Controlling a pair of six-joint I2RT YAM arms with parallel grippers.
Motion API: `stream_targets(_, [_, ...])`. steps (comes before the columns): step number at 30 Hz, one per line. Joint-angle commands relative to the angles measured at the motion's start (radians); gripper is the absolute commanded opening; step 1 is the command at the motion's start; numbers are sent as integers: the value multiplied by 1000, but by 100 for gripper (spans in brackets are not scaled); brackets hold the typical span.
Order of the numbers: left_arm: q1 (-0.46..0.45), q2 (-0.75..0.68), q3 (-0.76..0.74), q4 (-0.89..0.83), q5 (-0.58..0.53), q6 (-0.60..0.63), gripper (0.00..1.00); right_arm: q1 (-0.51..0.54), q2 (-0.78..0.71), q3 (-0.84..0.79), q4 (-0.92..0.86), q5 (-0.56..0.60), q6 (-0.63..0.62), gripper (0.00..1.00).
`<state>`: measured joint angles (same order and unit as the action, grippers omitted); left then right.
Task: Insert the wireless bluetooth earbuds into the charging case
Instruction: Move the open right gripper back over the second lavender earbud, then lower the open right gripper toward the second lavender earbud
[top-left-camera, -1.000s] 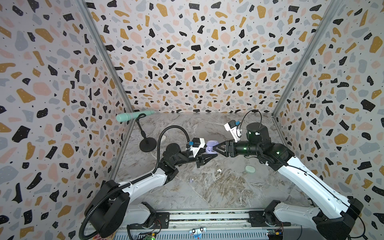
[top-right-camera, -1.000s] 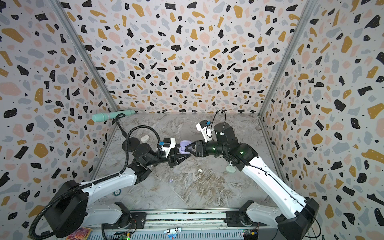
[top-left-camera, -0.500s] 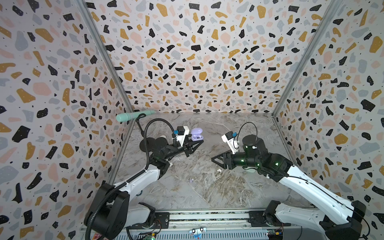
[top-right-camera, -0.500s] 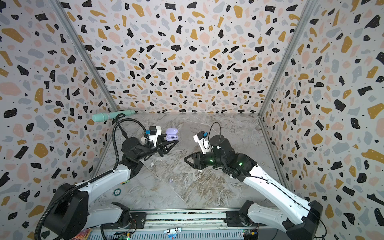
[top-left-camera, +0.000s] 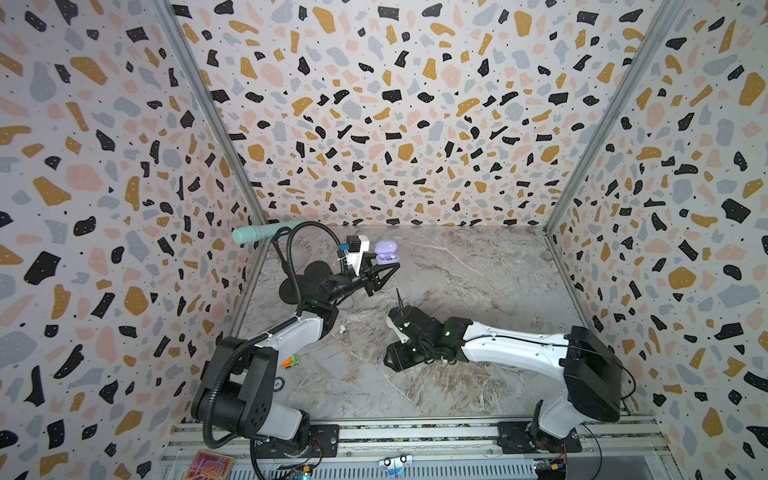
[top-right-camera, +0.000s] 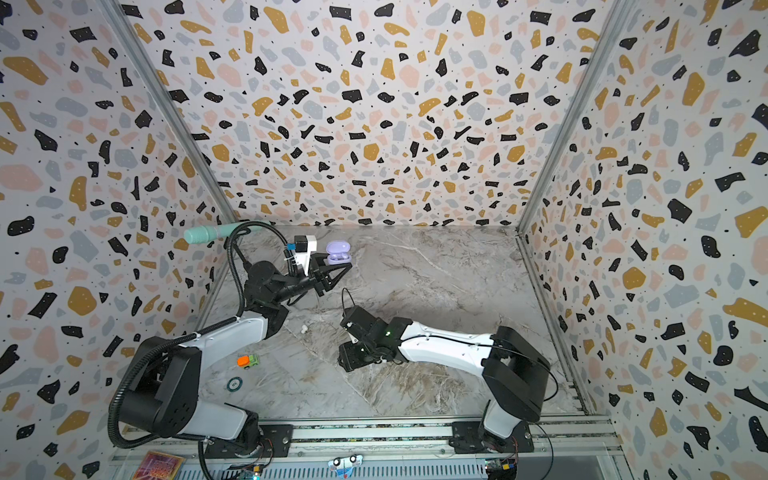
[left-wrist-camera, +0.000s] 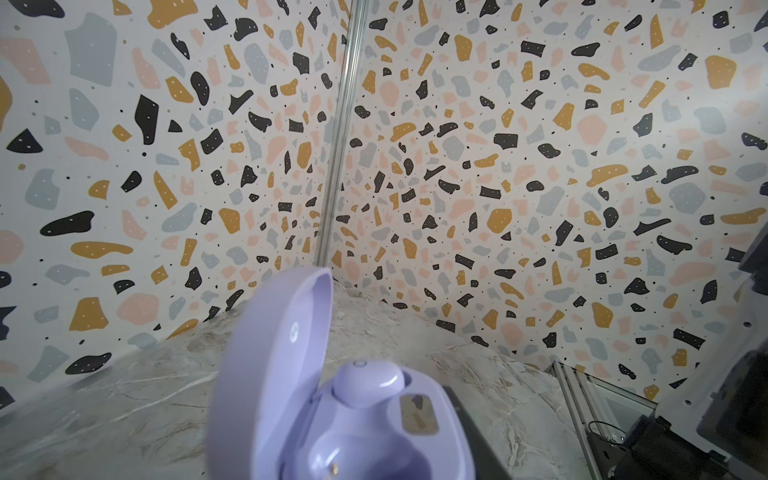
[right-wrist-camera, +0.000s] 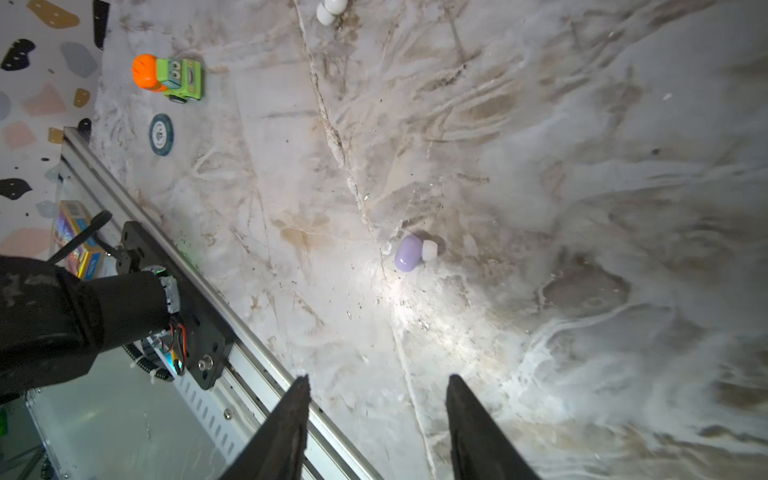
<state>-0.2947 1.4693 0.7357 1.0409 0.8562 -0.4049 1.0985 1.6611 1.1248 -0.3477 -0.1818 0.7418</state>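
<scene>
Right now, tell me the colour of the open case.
Lavender; the case shows best in the left wrist view.

Both top views are bright and even, with only soft shadows on the marble table (top-left-camera: 478, 270). In the left wrist view the lavender charging case (left-wrist-camera: 332, 415) is so close that it looks fuzzy. In the right wrist view a white glare shines on the table beside the lavender earbud (right-wrist-camera: 407, 254), and one side looks smeary.
</scene>
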Motion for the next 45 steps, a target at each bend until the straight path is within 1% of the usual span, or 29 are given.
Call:
stream_targets(1, [9, 5, 39, 90, 20, 4, 30, 8, 32, 59, -40, 23, 109, 53])
stream_targets(4, [14, 24, 40, 104, 22, -3, 30, 23, 111, 142, -110, 27, 107, 53])
stream_targets(9, [27, 53, 28, 193, 23, -64, 30, 43, 231, 259, -206, 25, 81, 53])
stream_targets(11, [33, 63, 25, 228, 23, -88, 29, 53, 278, 327, -294, 83, 62, 53])
stream_targets(14, [37, 73, 22, 259, 25, -111, 30, 63, 334, 388, -373, 137, 33, 53])
stream_targets(22, [43, 83, 19, 276, 25, -124, 30, 84, 429, 482, -450, 225, -7, 53])
stream_targets(29, [42, 91, 18, 277, 26, -127, 29, 83, 439, 480, -482, 295, -7, 53])
stream_targets(40, [43, 98, 17, 278, 27, -128, 29, 46, 394, 396, -509, 405, -18, 53])
stream_targets(45, [42, 105, 18, 282, 28, -133, 29, 23, 378, 373, -496, 433, -22, 53])
